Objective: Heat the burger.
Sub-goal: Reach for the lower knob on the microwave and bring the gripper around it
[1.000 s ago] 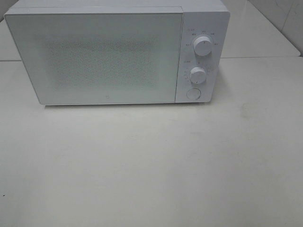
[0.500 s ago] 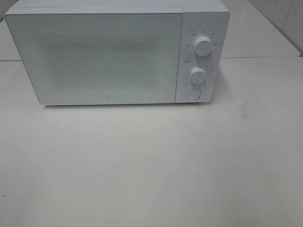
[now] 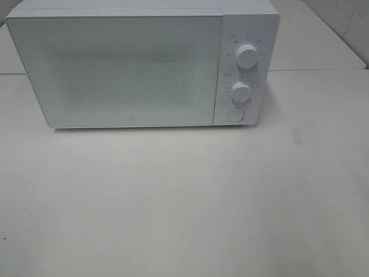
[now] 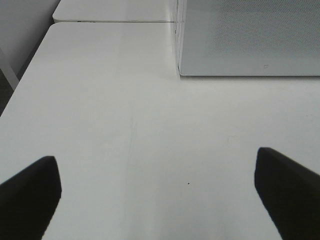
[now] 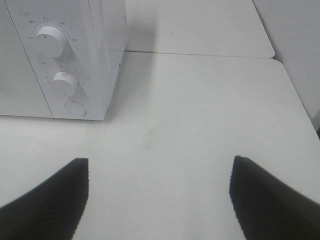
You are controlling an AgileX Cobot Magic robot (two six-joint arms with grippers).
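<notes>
The burger is out of view in every frame. A white microwave [image 3: 141, 63] stands at the back of the white table [image 3: 184, 196] with its door [image 3: 118, 69] shut, two round knobs [image 3: 247, 57] and a round button [image 3: 234, 114] on its right panel. Neither arm shows in the high view. My left gripper [image 4: 157, 197] hangs open over bare table, short of the microwave's front left corner [image 4: 181, 70]. Over bare table to the right of the control panel [image 5: 57, 65], my right gripper [image 5: 157, 195] also stands open. Nothing lies between either pair of fingers.
A second white table [image 3: 311, 40] adjoins behind, with a seam running behind the microwave. The table's left edge [image 4: 27, 75] and right edge [image 5: 300, 100] show in the wrist views. A tiled wall [image 3: 346, 17] rises at the back right.
</notes>
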